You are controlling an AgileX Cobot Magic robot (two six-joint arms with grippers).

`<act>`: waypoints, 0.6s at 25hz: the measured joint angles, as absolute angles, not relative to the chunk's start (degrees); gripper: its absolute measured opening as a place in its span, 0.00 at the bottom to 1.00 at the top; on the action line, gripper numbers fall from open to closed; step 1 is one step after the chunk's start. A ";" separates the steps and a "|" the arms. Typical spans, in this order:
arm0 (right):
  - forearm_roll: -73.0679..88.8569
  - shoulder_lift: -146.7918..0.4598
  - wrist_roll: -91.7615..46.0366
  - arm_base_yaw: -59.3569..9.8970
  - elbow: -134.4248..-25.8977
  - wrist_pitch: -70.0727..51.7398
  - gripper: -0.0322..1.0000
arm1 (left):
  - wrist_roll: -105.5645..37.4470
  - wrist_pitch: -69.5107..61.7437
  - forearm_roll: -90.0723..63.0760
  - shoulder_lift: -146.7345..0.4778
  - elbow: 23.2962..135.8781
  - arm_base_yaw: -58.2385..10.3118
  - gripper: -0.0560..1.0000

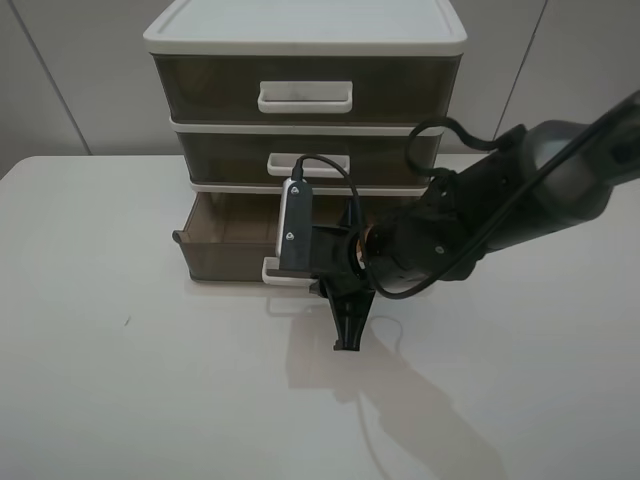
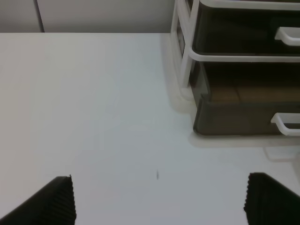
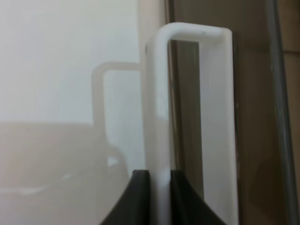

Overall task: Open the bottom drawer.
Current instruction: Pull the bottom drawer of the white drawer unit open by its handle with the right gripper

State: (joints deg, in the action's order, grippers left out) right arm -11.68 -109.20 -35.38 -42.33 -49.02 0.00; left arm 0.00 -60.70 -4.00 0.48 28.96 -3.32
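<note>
Right wrist view: right gripper (image 3: pixel 159 180) clamped on the white handle (image 3: pixel 157 108) of the bottom drawer (image 1: pixel 225 260).
The handle's bar runs left-right across the drawer front, crosswise between the fingers. The drawer sits partly out of the lowest tier of the unit (image 1: pixel 305 35), so the pull goes straight toward the near side. The left gripper (image 2: pixel 159 199), fingers wide apart, hangs well off to the left.

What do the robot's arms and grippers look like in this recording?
The right arm is bulky and rounded, black to dark grey, with a black cable looping over it. A black camera module with a silver-white edge, bearing two small light marks, sits behind the right gripper, whose jaws are plain black. The left gripper has black jaws with finely ribbed inner faces; its arm is out of view.
</note>
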 joint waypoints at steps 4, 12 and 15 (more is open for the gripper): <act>-10.10 -108.77 -35.38 -43.65 -48.96 -1.72 0.11 | 0.00 -60.70 -4.00 0.48 28.96 -3.32 0.76; -7.45 -108.66 -35.19 -46.37 -48.96 -3.59 0.11 | 0.00 -60.70 -4.00 0.48 28.96 -3.32 0.76; -6.74 -108.56 -35.19 -46.74 -48.96 -5.00 0.11 | 0.00 -60.70 -4.00 0.48 28.96 -3.32 0.76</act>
